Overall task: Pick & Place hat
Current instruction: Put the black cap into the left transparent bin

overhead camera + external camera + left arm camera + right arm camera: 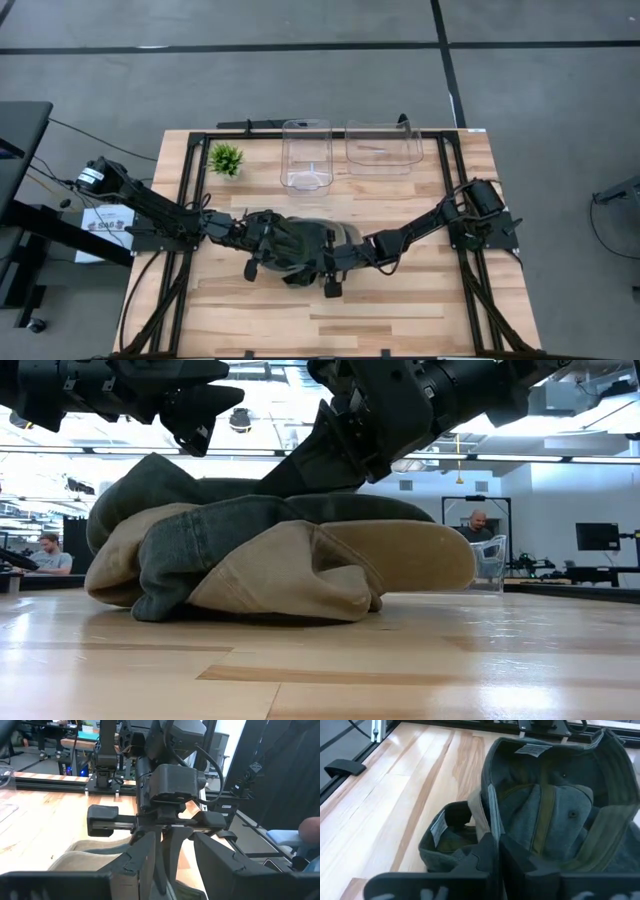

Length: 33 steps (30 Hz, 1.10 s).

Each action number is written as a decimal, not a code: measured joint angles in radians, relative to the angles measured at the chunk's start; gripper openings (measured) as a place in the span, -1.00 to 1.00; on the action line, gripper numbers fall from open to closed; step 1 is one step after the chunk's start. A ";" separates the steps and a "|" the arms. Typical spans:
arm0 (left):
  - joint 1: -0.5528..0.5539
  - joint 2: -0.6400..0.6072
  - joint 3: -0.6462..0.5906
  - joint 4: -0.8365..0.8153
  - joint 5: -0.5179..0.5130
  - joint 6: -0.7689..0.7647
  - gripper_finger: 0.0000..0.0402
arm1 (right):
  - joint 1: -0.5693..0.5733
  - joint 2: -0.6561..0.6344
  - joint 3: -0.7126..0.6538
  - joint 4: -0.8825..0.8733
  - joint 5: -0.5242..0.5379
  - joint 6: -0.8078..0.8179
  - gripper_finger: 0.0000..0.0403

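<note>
At mid-desk (pixel 400 300), the right gripper (pixel 496 851) has its fingers pinched on the hat (pixel 300 240); the left gripper's (pixel 262 238) fingers stand parted above it.

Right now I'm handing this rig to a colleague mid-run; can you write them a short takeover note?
Right gripper: shut on the hat, pinching its fabric edge.
Left gripper: above the hat, fingers parted; holding nothing.
Hat: crumpled mid-table on the wood, not lifted; the low view shows it resting on the surface.
Two clear bins stand at the far edge, apparently empty; small plant is beside them.
Done: grasp. Left: lift, carry, place.
</note>
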 joint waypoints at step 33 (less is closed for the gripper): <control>0.000 0.000 0.001 0.000 0.000 0.000 -0.33 | 0.130 -0.208 0.000 -0.289 0.457 0.004 -0.98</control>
